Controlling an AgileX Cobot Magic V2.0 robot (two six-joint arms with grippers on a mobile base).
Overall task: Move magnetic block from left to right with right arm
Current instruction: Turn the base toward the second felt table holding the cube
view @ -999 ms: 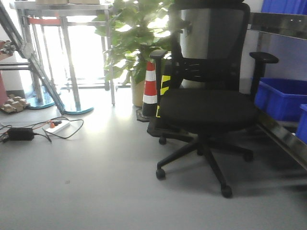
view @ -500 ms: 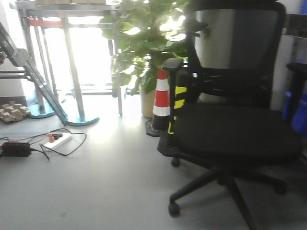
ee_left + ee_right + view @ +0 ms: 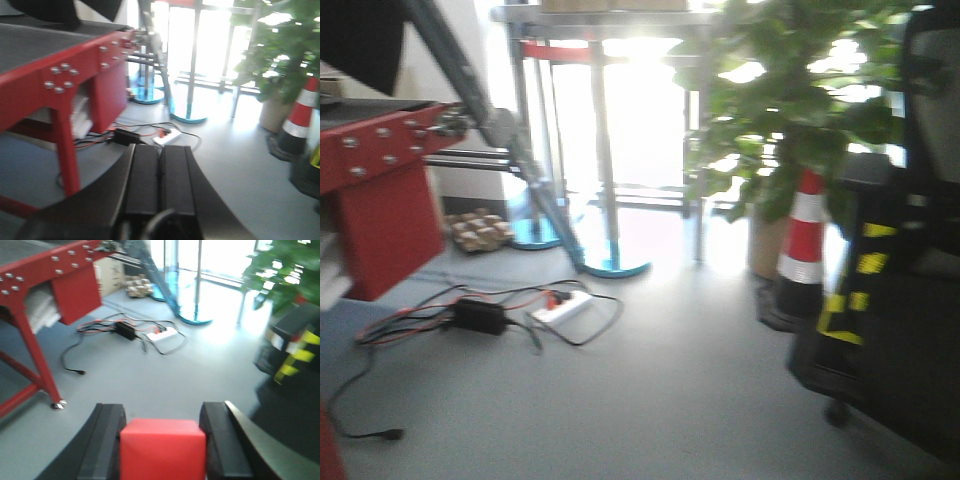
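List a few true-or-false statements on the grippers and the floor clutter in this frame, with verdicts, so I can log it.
1. The right gripper holds the red magnetic block between its fingers. True.
2. The left gripper is wide open. False: its fingers are pressed together with nothing between them.
3. A white power strip lies on the floor. True.
4. The traffic cone lies on its side. False: it stands upright beside the potted plant.

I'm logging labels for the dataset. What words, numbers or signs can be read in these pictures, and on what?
No text is readable.
The magnetic block: plain red face, no marks.
The traffic cone: red and white stripes only.
The power adapter: too blurred to tell.
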